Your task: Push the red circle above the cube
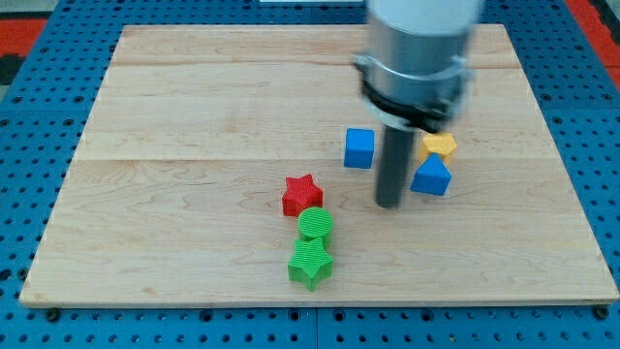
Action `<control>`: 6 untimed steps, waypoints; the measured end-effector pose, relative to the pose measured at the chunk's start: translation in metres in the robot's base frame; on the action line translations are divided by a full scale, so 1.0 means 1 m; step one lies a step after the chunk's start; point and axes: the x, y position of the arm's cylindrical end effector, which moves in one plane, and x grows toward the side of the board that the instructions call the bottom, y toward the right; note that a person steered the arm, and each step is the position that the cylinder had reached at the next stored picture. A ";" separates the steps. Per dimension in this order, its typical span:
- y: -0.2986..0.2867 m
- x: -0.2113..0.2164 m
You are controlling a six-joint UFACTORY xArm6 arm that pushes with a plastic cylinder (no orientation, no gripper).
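My tip (388, 205) rests on the wooden board (194, 116), below and to the right of the blue cube (359, 148) and just left of a blue triangular block (431, 177). A yellow block (440, 145) sits just above the blue triangular block, partly behind the arm. A red star (302, 195) lies to the left of my tip. I see no red circle; the only red block in view is the star. The arm's body hides part of the board's top right.
A green circle (315, 224) sits just below the red star, touching a green star (310, 262) beneath it. The board's edges border a blue pegboard surface (29, 194).
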 end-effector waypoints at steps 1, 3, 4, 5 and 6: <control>0.074 0.023; 0.113 -0.143; 0.088 -0.158; 0.113 -0.179; 0.026 -0.178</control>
